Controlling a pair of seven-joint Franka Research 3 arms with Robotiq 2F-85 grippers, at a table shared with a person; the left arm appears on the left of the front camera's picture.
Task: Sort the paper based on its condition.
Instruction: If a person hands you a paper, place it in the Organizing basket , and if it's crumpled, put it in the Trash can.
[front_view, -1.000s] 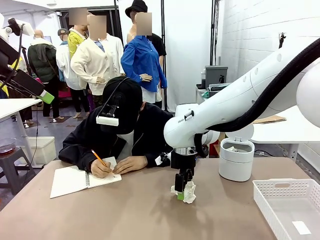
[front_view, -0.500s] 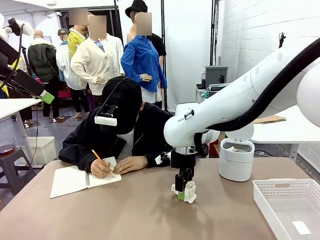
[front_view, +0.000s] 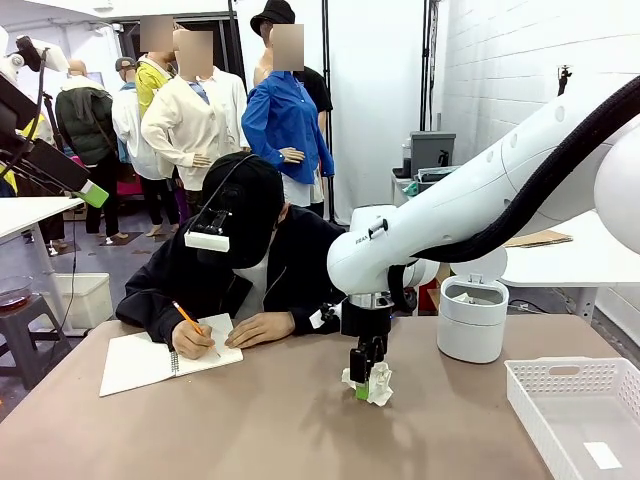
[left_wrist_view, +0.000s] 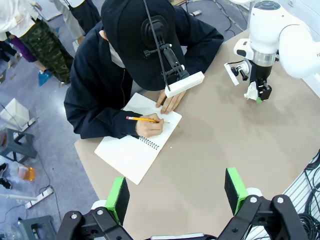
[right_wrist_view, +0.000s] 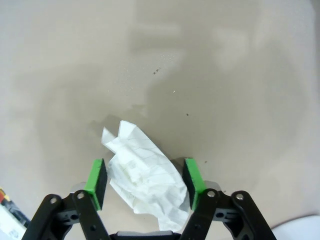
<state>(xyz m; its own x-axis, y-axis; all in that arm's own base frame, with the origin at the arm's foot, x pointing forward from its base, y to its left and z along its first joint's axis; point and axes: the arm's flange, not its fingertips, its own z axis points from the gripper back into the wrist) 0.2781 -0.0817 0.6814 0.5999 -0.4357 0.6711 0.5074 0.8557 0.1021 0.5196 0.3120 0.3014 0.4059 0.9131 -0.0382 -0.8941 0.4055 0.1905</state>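
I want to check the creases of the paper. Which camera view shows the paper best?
The right wrist view: the paper is close, seen from above between the green pads, with its creases plain. In the front view it is small and partly behind the right gripper. In the left wrist view it is a far white speck.

paper (front_view: 379, 386) | white crumpled wad | lying on table (front_view: 230, 420), centre-right

The paper (right_wrist_view: 140, 167) is partly hidden behind the right pincer (right_wrist_view: 144, 167).
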